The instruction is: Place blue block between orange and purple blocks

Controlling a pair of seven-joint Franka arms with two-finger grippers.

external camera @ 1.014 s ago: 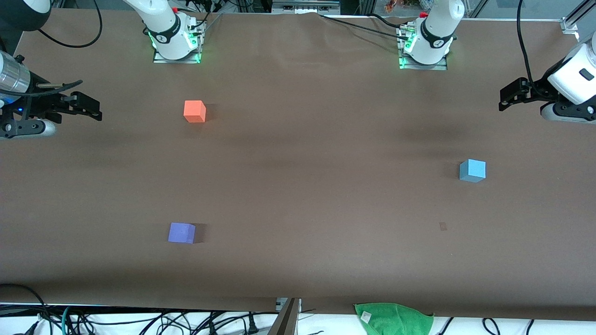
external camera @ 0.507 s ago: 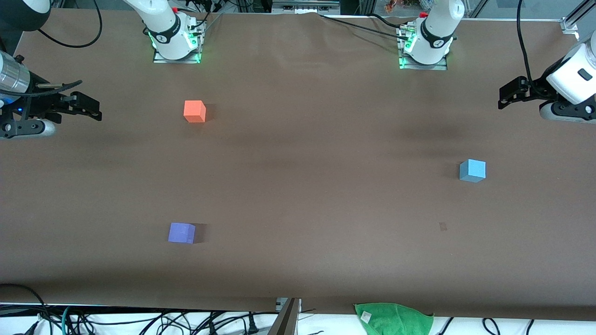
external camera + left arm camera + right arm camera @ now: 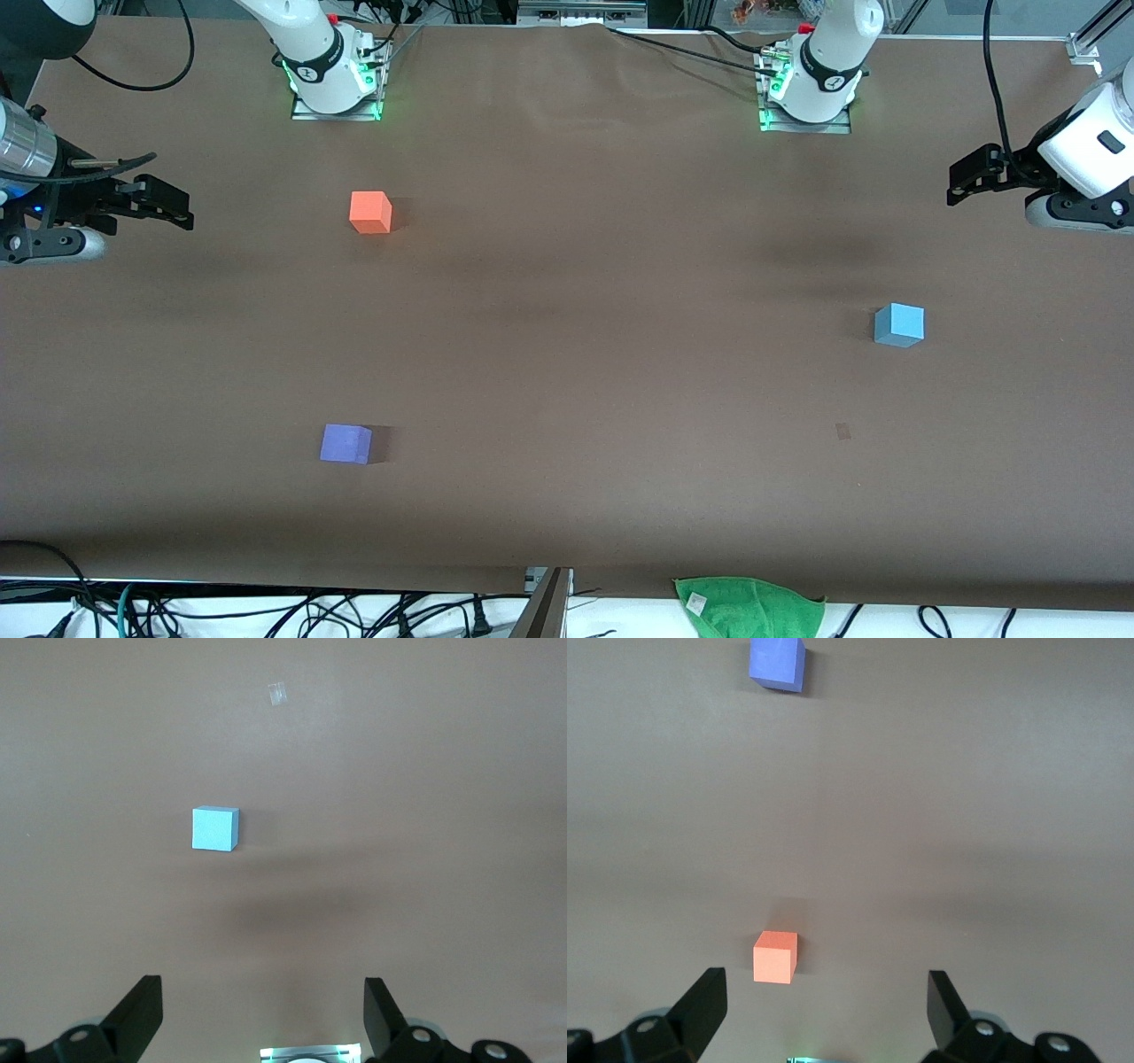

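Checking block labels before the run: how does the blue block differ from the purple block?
Colour: the blue block is light sky-blue; the purple block is darker violet.
Place: the blue block sits toward the left arm's end of the table, the purple block toward the right arm's end and nearer the front camera.
Views: the blue block shows in the left wrist view, the purple one in the right.
Shared: same-size matte cubes, both untouched.
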